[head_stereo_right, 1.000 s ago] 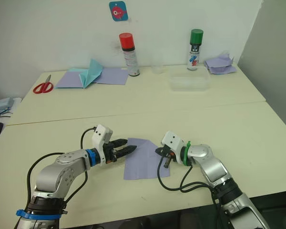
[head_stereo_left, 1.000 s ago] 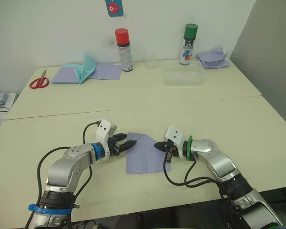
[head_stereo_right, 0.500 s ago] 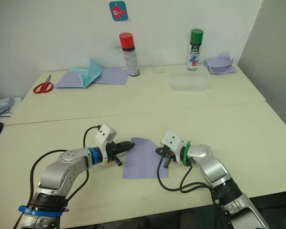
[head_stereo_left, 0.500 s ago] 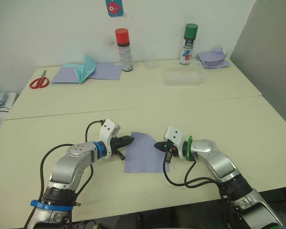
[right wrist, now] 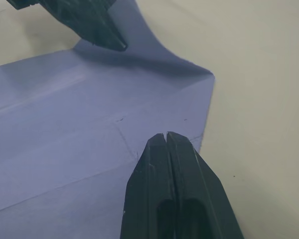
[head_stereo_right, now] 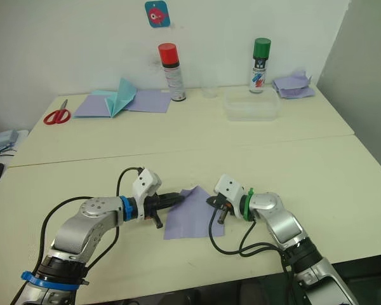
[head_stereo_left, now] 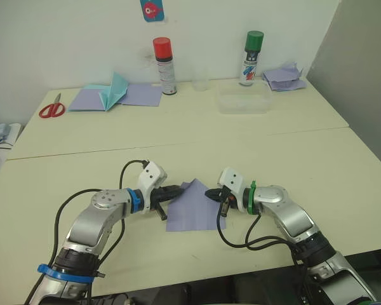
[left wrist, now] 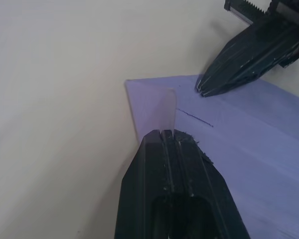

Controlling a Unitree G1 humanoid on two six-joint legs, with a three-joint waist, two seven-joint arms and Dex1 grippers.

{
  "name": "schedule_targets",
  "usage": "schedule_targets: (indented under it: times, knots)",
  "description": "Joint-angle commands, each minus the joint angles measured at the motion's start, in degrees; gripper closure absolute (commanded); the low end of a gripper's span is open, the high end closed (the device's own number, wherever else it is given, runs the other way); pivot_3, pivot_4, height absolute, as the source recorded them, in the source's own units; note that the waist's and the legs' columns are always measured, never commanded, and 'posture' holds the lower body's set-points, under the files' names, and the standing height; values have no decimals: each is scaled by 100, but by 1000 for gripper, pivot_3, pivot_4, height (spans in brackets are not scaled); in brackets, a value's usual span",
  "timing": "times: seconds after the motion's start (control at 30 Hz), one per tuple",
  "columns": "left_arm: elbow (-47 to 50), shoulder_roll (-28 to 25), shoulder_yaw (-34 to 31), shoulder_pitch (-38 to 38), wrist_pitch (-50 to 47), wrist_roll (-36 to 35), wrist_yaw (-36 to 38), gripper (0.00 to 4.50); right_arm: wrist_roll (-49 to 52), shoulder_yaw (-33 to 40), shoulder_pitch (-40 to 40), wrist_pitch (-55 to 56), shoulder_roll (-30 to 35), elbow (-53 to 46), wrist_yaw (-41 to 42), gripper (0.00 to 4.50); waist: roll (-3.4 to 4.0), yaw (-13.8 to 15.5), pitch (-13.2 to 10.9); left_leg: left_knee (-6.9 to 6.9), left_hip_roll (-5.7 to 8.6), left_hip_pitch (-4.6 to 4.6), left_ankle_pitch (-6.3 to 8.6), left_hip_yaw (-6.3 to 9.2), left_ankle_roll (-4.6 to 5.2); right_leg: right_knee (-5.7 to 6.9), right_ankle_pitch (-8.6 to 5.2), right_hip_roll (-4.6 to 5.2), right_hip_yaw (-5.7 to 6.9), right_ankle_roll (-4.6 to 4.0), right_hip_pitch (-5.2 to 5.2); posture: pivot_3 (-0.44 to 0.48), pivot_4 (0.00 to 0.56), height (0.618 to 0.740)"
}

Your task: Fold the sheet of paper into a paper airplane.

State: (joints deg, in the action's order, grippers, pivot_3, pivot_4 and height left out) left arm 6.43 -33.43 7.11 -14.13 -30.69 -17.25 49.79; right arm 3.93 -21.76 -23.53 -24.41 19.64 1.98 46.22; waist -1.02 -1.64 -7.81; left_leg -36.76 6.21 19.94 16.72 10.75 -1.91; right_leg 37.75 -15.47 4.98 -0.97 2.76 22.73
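Near the front edge of the pale surface [head_stereo_left: 343, 165] lies one sheet of paper [head_stereo_left: 193, 208], lavender and creased, between two grippers. One corner of it, on the side toward the left gripper [head_stereo_left: 178, 189], is lifted off the surface and stands upright; in the left wrist view that raised flap sits right at the tips of the left jaws, which are pressed together on it. The right gripper [head_stereo_left: 211, 194] rests its tip on the opposite side of the sheet, its jaws pressed together and pinning the paper flat rather than pinching it.

Along the far edge stand two spray cans: one with a red cap [head_stereo_left: 164, 66], one with a green cap [head_stereo_left: 250, 58]. One clear shallow tray [head_stereo_left: 244, 101] sits just in front of the green-capped can, and one small clear cup [head_stereo_left: 200, 84] stands between the two cans. At the far right corner is one heap of lavender sheets [head_stereo_left: 283, 77]. Toward the far left lie flat lavender paper [head_stereo_left: 140, 95], one teal pointed paper shape [head_stereo_left: 114, 91] on it, and one pair of red-handled scissors [head_stereo_left: 52, 108].
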Motion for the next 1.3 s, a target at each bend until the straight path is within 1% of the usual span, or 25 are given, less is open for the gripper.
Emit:
schedule_targets:
  times: [0.03,0.3,0.73,0.9,1.13,1.3]
  knots:
    - [34,-79,158,-75,278,211,97,4477,-68,-79,6,-74,-20,92,23,4500,1,0,-1,1,0,0,0,0,0,0,0,0,0,0,0,0,150,740]
    - [-284,6,414,-264,522,472,208,4477,-72,-57,15,-96,-4,68,5,4500,2,1,-2,1,0,0,8,1,14,-1,0,0,0,0,0,0,150,740]
    - [-639,-69,703,-419,742,874,503,4477,-31,26,35,-194,-5,-8,-52,4500,5,17,-2,0,3,-1,8,3,15,-1,-1,0,1,1,-3,0,150,740]
    - [-717,-26,704,-464,758,922,519,4477,216,333,-123,-269,-224,24,-135,4500,9,19,-6,0,3,-1,9,4,16,-1,-1,0,2,2,-5,0,150,740]
    - [-746,16,680,-472,741,941,467,4477,495,818,-359,-58,-768,286,-464,4500,27,16,-24,-1,5,2,7,4,13,0,0,0,1,-1,-1,0,150,740]
    - [-743,7,669,-420,767,956,437,4477,394,706,-486,-17,-909,538,-475,4500,29,15,-24,0,6,2,7,5,13,0,1,0,1,-1,0,0,150,740]
